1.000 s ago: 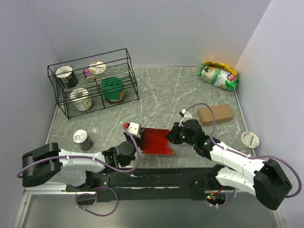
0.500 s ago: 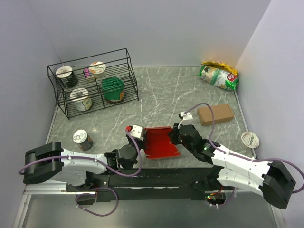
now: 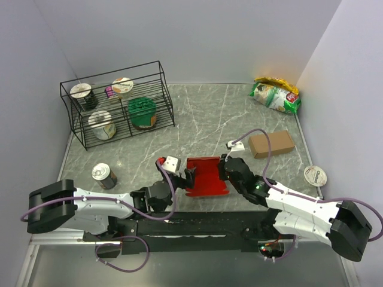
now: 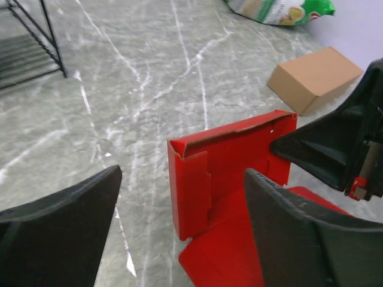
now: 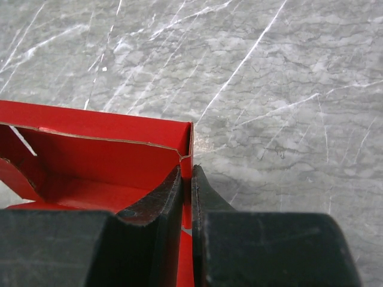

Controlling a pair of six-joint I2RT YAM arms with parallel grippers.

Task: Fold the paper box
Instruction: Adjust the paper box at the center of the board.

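The red paper box (image 3: 206, 177) is held partly folded above the table's front middle, its far wall and left side flap standing up. My left gripper (image 3: 189, 176) is at its left edge, jaws wide open. In the left wrist view the box's left corner (image 4: 197, 185) stands between the two fingers of the left gripper (image 4: 182, 176), and neither touches it. My right gripper (image 3: 223, 168) is at the box's right side. In the right wrist view the right gripper (image 5: 187, 174) is shut on the thin right wall of the box (image 5: 90, 158).
A black wire rack (image 3: 116, 104) holding cups stands at the back left. A tin can (image 3: 103, 175) sits left of the left arm. A brown cardboard box (image 3: 271, 143) lies right of the arms, a snack bag (image 3: 275, 94) at the back right, and a round lid (image 3: 315, 175) by the right wall.
My left gripper has sprung open and let go of the box's left side. The box's walls now stand more upright. The right gripper keeps its grip on the right wall.
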